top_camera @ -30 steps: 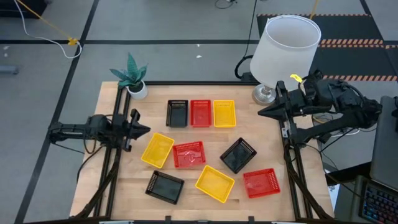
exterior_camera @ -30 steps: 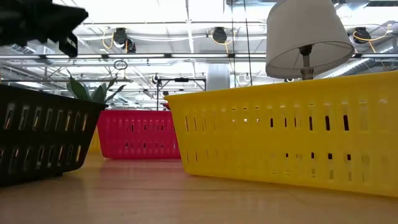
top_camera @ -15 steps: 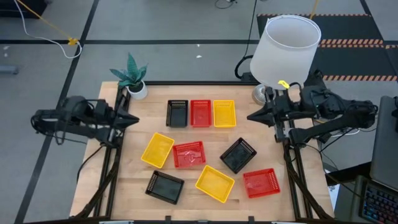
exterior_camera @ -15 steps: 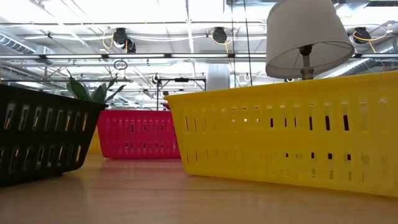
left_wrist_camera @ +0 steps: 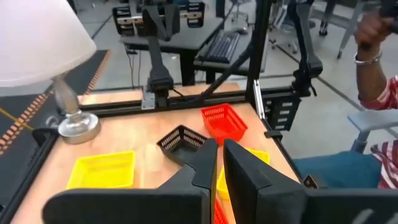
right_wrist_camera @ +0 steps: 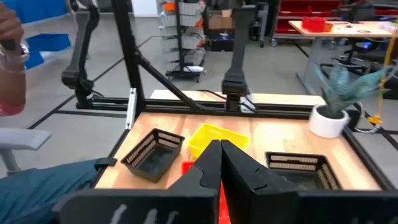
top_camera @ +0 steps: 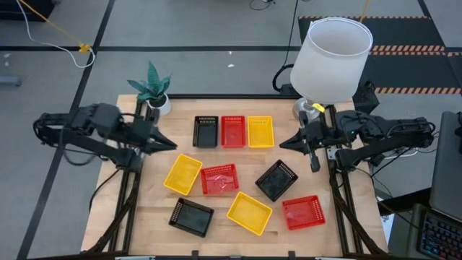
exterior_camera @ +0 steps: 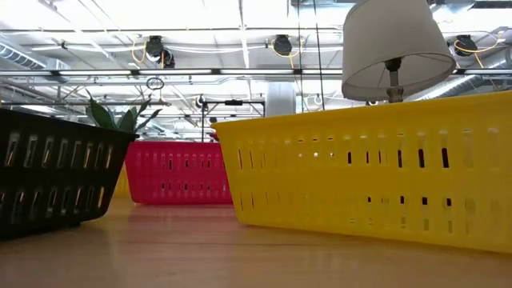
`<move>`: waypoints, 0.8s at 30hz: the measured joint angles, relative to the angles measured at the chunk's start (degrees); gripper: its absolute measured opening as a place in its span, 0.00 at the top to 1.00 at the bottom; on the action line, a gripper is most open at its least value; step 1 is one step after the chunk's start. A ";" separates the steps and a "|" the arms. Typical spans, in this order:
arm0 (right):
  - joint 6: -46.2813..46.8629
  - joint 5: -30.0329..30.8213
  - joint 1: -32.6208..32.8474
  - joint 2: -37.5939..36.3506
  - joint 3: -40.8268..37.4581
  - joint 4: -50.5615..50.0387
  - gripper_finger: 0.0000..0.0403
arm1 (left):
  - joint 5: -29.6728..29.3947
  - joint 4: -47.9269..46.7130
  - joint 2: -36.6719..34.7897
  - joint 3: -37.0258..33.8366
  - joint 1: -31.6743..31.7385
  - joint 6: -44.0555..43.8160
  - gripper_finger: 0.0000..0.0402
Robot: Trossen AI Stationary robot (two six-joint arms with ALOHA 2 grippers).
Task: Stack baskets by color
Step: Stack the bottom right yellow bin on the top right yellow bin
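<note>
Nine baskets lie on the wooden table. At the far side a black one, a red one and a yellow one stand in a row. Nearer lie a yellow, a red and a black basket, then a black, a yellow and a red one. My left gripper hangs over the table's left side, shut and empty, pointing right. My right gripper hangs over the right side, shut and empty, pointing left.
A white lampshade on a metal foot stands at the far right corner, close above my right arm. A small potted plant stands at the far left corner. A person's hand shows beyond the table's near edge.
My left gripper has risen out of the low view, pulled back toward the left edge, then come forward again, tipping up toward level. My right gripper has sunk a little and moved toward the table's middle. The baskets have not moved.
</note>
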 joint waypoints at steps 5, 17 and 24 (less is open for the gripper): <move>-0.43 0.00 2.31 -0.20 -4.97 5.85 1.00 | -0.40 5.22 3.38 -2.18 -1.92 1.27 0.92; -2.19 4.88 3.21 -0.37 -7.07 7.88 1.00 | -7.18 20.99 7.39 -14.49 -4.43 4.84 0.92; -4.36 6.25 3.21 0.58 -7.07 7.44 1.00 | -7.23 27.71 6.77 -17.89 -3.56 7.90 0.92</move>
